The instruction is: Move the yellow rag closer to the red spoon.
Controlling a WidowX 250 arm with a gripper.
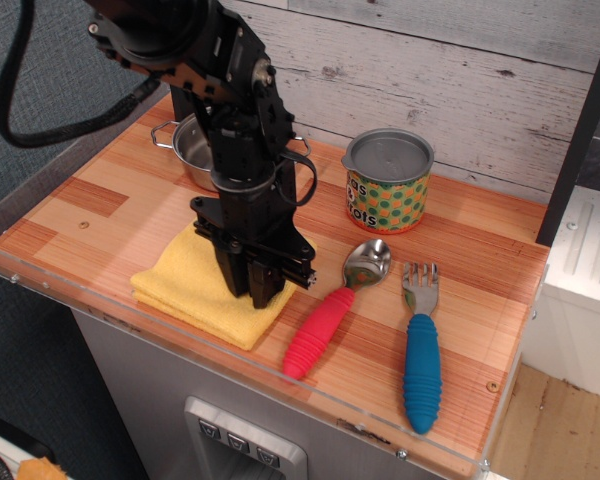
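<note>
The pincer [261, 297] is being pointed straight down at the right half of the rag [205, 292], its black tip right at the cloth. The two fingers are being seen pressed close together with no gap between them, yet whether any fold of cloth is being pinched cannot be told, since the tip is blocking the spot where it meets the fabric. The arm [205, 60] is being carried in from the upper left, with a black cable looping off its shoulder.

The rag is being shown folded, roughly square, lying flat at the front left of the desk [100, 190], its near corner close to the clear front rim. Its right edge is being kept near the spoon [335, 310] but apart from it, a strip of bare wood showing between them. The spoon is being seen lying aslant, metal bowl toward the back, red handle toward the front edge.

Just right of the spoon, a fork [420, 350] with a blue handle is being displayed, tines pointing away. Behind both, a dotted tin [387, 182] with a grey lid is standing upright. A steel pot [192, 152] is being half hidden behind the arm at the back left.
</note>
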